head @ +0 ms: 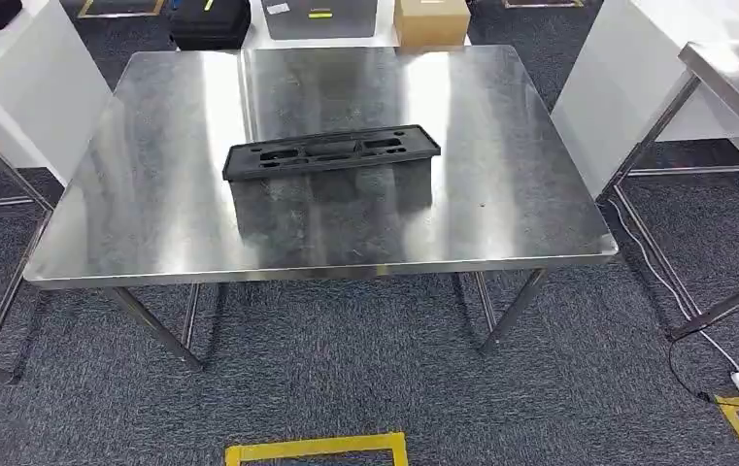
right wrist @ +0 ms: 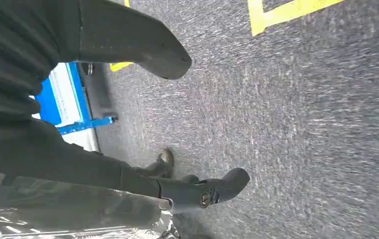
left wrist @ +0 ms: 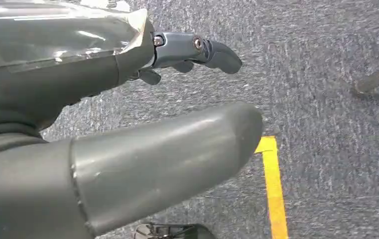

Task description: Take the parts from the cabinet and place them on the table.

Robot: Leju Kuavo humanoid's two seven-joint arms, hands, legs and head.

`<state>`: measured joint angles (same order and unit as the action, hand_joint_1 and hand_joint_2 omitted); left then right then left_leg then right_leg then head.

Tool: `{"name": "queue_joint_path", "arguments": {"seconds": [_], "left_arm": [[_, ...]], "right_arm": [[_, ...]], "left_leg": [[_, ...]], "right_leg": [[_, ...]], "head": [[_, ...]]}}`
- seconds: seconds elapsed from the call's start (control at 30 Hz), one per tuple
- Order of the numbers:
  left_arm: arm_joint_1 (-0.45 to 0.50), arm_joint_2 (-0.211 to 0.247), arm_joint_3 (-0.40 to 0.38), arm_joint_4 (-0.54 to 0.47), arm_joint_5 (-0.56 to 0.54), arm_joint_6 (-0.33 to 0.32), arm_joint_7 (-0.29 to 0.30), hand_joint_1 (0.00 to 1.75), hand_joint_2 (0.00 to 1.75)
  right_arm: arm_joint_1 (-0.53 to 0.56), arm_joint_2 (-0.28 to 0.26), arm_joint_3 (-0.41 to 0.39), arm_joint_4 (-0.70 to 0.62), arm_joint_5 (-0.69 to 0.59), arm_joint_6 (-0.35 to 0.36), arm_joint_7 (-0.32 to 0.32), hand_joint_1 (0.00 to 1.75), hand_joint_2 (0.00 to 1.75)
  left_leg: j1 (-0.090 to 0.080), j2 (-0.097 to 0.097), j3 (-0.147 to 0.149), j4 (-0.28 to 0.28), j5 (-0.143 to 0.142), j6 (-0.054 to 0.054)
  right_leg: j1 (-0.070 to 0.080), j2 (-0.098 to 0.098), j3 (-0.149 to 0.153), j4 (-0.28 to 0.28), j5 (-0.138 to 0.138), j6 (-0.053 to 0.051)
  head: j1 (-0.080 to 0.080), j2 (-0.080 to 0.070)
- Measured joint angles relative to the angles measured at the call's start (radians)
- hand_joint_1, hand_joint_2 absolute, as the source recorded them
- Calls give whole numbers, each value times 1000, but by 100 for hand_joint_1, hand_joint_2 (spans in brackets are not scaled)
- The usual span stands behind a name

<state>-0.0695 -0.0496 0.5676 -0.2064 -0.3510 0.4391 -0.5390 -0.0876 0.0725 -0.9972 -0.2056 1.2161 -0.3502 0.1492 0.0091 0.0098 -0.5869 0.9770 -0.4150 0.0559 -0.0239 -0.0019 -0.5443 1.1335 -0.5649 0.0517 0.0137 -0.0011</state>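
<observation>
Parts: one black slotted part (head: 331,152) lies flat near the middle of the steel table (head: 151,223), which stands on grey carpet (head: 365,359). Left hand (left wrist: 142,144) and right hand (right wrist: 127,149) hang over the carpet, fingers apart, holding nothing.

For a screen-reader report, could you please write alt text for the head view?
A long black plastic part with cut-out slots lies flat near the middle of a shiny stainless-steel table standing on grey carpet. A yellow tape marking sits on the floor in front.
</observation>
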Motion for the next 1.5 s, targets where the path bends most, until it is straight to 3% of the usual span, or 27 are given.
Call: {"name": "queue_joint_path", "arguments": {"seconds": [0.07,0.17,0.2,0.23,0.3,0.33,0.4,0.47,0.5,0.53,0.57,0.6,0.67,0.73,0.8,0.87,0.93,1.03,1.07,1.1,1.13,1.23,1.3,1.37,1.4,1.43,1.5], "left_arm": [[0,0,0,0,-3,0,0,0,0],[0,-3,0,0,-3,-1,-2,0,0],[1,-2,0,0,-3,-2,-2,0,0],[1,2,0,0,-3,-2,-2,0,0],[1,0,0,0,-4,-3,-3,0,0],[1,0,0,0,-4,-3,-3,0,0],[3,0,0,0,-4,-6,-3,0,0],[2,0,0,0,-4,-8,-3,0,0],[2,0,0,0,-4,-9,-3,0,0],[2,1,0,0,-4,-9,-3,0,0],[-2,6,0,-1,-5,-9,-3,0,0],[-2,8,-1,-2,-7,-10,-3,0,0],[-2,12,0,-2,-9,-9,-2,0,0],[-2,15,0,-2,-9,-9,-2,0,0],[-5,10,0,-3,-9,-9,-2,0,0],[-4,6,0,-2,-12,-10,-1,0,0],[-3,2,0,-2,-12,-10,0,0,0],[-2,-2,0,-2,-11,-10,0,0,0],[-2,0,0,-2,-11,-10,-1,0,0],[-2,7,0,-3,-11,-9,-2,0,0],[-1,3,0,-2,-11,-9,-3,0,0],[2,2,0,-2,-11,-10,-3,0,0],[2,1,0,-2,-11,-10,-3,0,0],[1,1,0,-2,-12,-10,-3,0,0],[2,1,0,-2,-12,-10,-3,0,0],[2,1,0,-2,-13,-10,-3,0,0],[2,0,0,-2,-15,-10,-2,0,0]], "right_arm": [[-5,0,0,0,0,0,0,0,175],[-3,-5,0,0,2,0,0,0,175],[-4,-3,0,0,2,0,0,0,175],[-5,1,0,0,2,0,0,0,175],[-5,-1,0,0,2,0,0,0,175],[-5,-1,0,0,2,0,0,0,175],[-3,-1,0,0,2,0,0,0,175],[-1,-1,0,0,2,0,-3,0,175],[-1,-1,0,0,2,0,-3,0,175],[-2,-1,0,0,2,0,-4,0,175],[-2,4,0,0,2,0,-3,0,175],[-2,9,0,1,2,0,-3,0,175],[-5,7,0,2,2,0,-3,0,175],[-4,11,0,2,2,0,-2,0,175],[-3,8,-1,2,2,0,-2,0,175],[-3,5,-1,2,2,0,0,0,175],[-2,0,-1,2,2,0,0,0,175],[-3,-4,-1,2,3,0,0,0,175],[-5,-2,-1,2,3,0,0,0,175],[-7,5,-1,3,3,0,0,0,175],[-2,2,-1,3,3,-1,0,0,175],[-1,2,-1,3,3,-2,1,0,175],[-3,3,-1,3,3,-2,2,0,175],[-3,3,-1,3,3,-2,3,0,175],[-2,3,-2,3,2,-2,4,0,175],[-1,4,-2,3,2,-2,4,0,175],[3,5,-2,3,0,-2,4,0,175]], "left_leg": [[-7,0,-18,19,5,-11],[-3,-1,-26,27,20,-29],[-7,-2,-25,18,31,-43],[4,-4,-31,25,22,-48],[8,-7,-64,114,-88,-58],[11,-9,-85,190,-141,-65],[15,-9,-108,299,-186,-76],[17,-8,-53,252,-139,-75],[17,-8,8,166,-106,-69],[15,-10,70,77,-86,-56],[9,-11,117,-6,-104,-31],[6,-3,121,-9,-95,-28],[-7,-3,115,-13,-86,-17],[2,1,118,-58,-48,10],[3,5,105,-75,-26,22],[4,7,83,-75,-12,10],[12,9,59,-70,6,-6],[38,11,19,-30,14,-33],[39,11,-2,-2,10,-48],[36,9,-26,20,7,-58],[30,7,-30,37,8,-62],[48,5,-37,46,10,-67],[48,3,-59,108,-72,-63],[42,0,-110,258,-174,-61],[40,-1,-129,320,-198,-58],[38,-1,-132,346,-198,-53],[22,-3,-70,266,-135,-22]], "right_leg": [[-2,1,114,-172,19,3],[19,7,77,-148,28,-17],[30,7,74,-152,34,-37],[-8,6,78,-167,52,-59],[1,-2,59,-173,74,-83],[5,-3,46,-172,83,-86],[13,-3,30,-170,99,-87],[17,-2,7,-164,112,-81],[18,0,-1,-161,117,-79],[21,0,-5,-159,122,-78],[14,0,-7,-159,128,-77],[24,-2,-10,-163,136,-65],[6,-4,-13,-166,147,-48],[21,-4,-16,-166,156,-40],[15,1,-57,-89,83,-53],[4,1,-107,57,-4,-55],[-9,1,-113,136,-15,-27],[-39,-1,24,-45,67,38],[-50,0,66,-129,39,55],[-24,10,79,-127,27,46],[-30,10,44,-112,23,36],[-30,9,39,-100,15,-12],[-25,6,31,-101,26,-34],[-16,4,24,-100,37,-46],[-10,4,17,-100,41,-48],[-4,4,13,-98,46,-50],[11,5,9,-99,50,-51]], "head": [[3,0],[-1,0],[-3,0],[-1,0],[-9,0],[-8,0],[-9,0],[-9,0],[-9,0],[-9,0],[-9,0],[-3,0],[-8,0],[-8,0],[-4,0],[-1,0],[0,0],[1,0],[6,0],[23,0],[19,0],[1,0],[0,0],[-5,0],[-5,0],[-5,0],[-5,0]]}}
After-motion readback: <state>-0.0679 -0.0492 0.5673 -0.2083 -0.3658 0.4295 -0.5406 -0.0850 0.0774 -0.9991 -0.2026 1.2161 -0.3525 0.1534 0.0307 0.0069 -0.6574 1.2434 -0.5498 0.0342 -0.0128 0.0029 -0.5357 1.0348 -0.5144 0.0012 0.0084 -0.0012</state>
